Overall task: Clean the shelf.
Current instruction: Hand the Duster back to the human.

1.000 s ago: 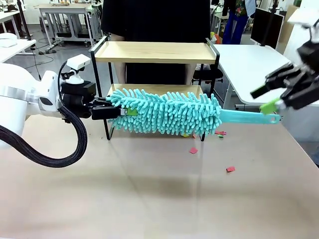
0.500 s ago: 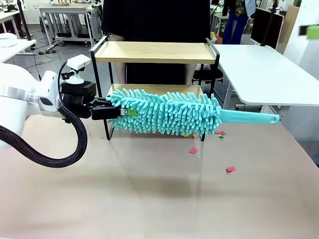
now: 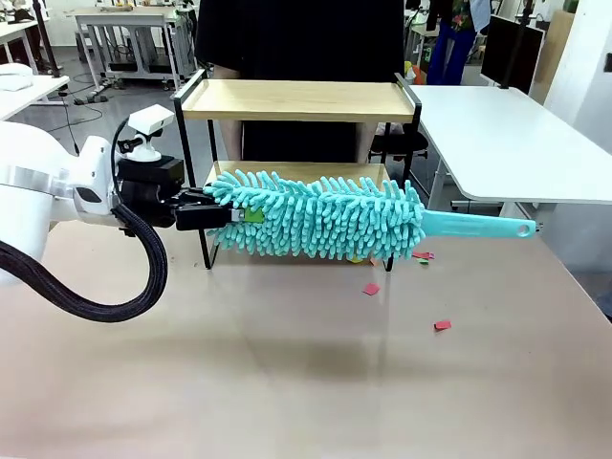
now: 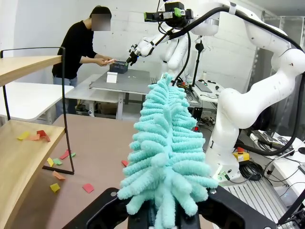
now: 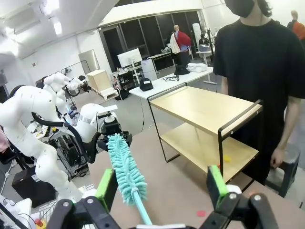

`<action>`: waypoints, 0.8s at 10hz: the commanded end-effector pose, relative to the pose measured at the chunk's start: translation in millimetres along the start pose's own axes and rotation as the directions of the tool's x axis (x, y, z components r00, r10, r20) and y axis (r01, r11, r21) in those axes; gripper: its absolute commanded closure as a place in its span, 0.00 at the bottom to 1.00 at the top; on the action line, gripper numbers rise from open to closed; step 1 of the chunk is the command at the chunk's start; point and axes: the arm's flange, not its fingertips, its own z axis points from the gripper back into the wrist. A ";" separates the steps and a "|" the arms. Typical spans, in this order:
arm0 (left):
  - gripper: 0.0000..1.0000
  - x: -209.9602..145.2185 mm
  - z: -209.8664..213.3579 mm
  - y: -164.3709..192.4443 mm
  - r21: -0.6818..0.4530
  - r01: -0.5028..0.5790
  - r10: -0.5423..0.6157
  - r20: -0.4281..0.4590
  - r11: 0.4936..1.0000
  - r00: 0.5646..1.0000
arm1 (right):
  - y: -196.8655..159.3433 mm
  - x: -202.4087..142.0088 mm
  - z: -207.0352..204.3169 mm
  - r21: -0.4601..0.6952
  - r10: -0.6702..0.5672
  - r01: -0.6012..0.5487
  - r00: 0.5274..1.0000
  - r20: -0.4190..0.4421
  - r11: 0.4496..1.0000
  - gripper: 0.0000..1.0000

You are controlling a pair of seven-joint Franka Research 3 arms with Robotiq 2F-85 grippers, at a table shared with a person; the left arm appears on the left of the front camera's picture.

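The shelf [image 3: 296, 99] stands at the table's far side, two light boards in a black frame. In front of its lower board a fluffy teal duster [image 3: 320, 216] hangs level above the table. My left gripper [image 3: 205, 212] is shut on the duster's left tip, and the thin handle [image 3: 478, 228] points right, free. In the left wrist view the duster [image 4: 164, 157] rises between my left gripper's [image 4: 167, 212] fingers, with the shelf [image 4: 24, 157] at left carrying paper scraps [image 4: 35, 136]. My right gripper [image 5: 161, 188] is open, high above the duster [image 5: 125, 169] and the shelf [image 5: 205, 112].
Red paper scraps [image 3: 371, 289] lie on the brown table before the shelf's right leg, one more [image 3: 442, 325] farther right. A person in black [image 3: 296, 38] stands right behind the shelf. A white table [image 3: 488, 134] adjoins at the right.
My right gripper, which was beside the end of the duster's handle, has risen up and out of the front view. The duster and my left arm have stayed put.
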 end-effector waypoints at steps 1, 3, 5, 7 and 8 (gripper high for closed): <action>0.83 0.0 0.0 0.0 0.000 0.000 0.000 0.000 1.000 1.000 | 1.2 6.3 -2.5 0.008 0.015 -0.015 1.000 0.024 1.000 0.00; 0.83 29.7 39.1 -8.3 0.053 0.058 -0.065 0.152 0.997 0.986 | 1.2 6.3 -2.5 0.008 0.015 -0.015 1.000 0.024 1.000 0.00; 0.83 59.4 69.1 -19.2 0.134 0.117 -0.148 0.250 0.984 0.957 | 1.2 6.3 -2.5 0.008 0.015 -0.015 1.000 0.024 1.000 0.00; 0.83 89.7 95.4 -31.8 0.323 0.183 -0.280 0.287 0.929 0.916 | 1.2 6.3 -2.5 0.008 0.015 -0.015 1.000 0.024 1.000 0.00; 0.83 108.1 109.2 -41.8 0.440 0.212 -0.351 0.262 0.873 0.899 | 1.2 6.3 -2.5 0.008 0.015 -0.015 1.000 0.024 1.000 0.00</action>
